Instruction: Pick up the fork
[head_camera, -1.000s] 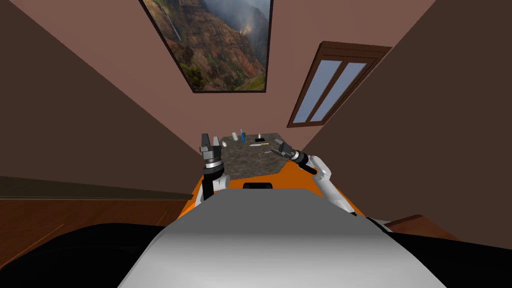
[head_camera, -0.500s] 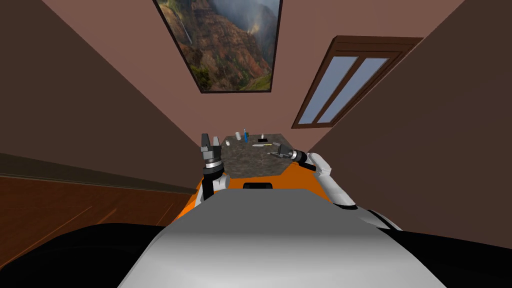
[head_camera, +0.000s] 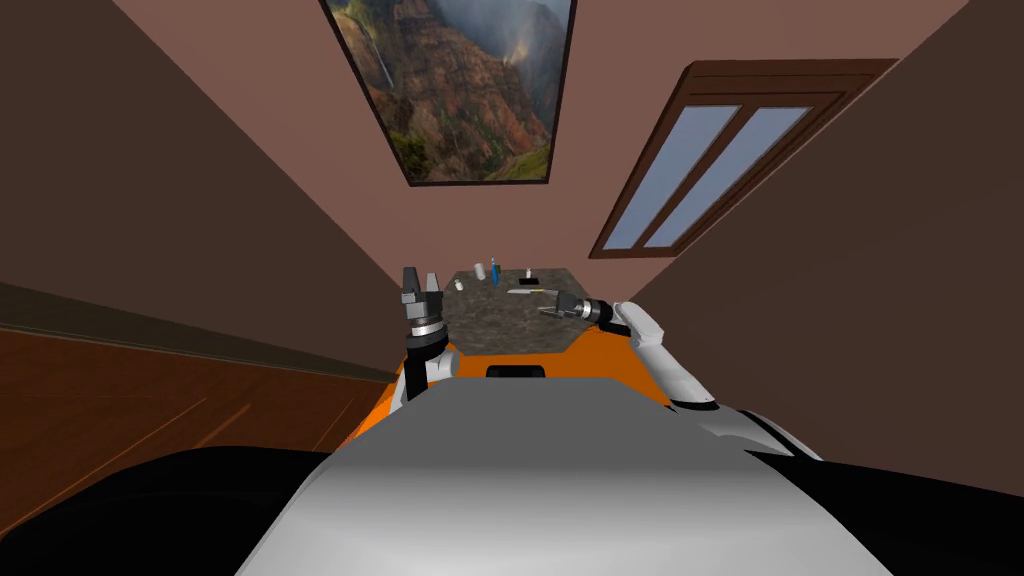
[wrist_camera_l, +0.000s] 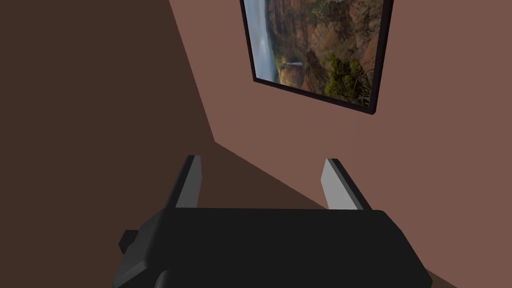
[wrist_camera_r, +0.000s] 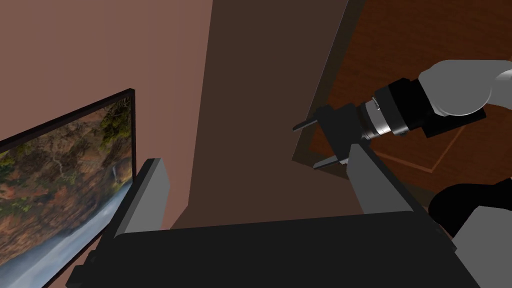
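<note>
Counter (head_camera: 497, 327) with a dark mottled top and orange sides is lying straight ahead at 12 o'clock. The left gripper (head_camera: 420, 278) is standing upright at the counter's 9 o'clock edge, well apart from the things on it, with its jaws released and spread wide. The right gripper (head_camera: 547, 306) is reaching in from 3 o'clock over the counter's right part, its jaws likewise released and standing apart. The fork (head_camera: 519, 292), a small grey utensil, is lying flat right by the right gripper's fingertips. A small black block (head_camera: 527, 281) is sitting just beyond the yellow-handled knife at its 12 o'clock. A blue bottle (head_camera: 494, 271) and a white cylinder (head_camera: 479, 270) are standing side by side at the knife's 10 o'clock.
</note>
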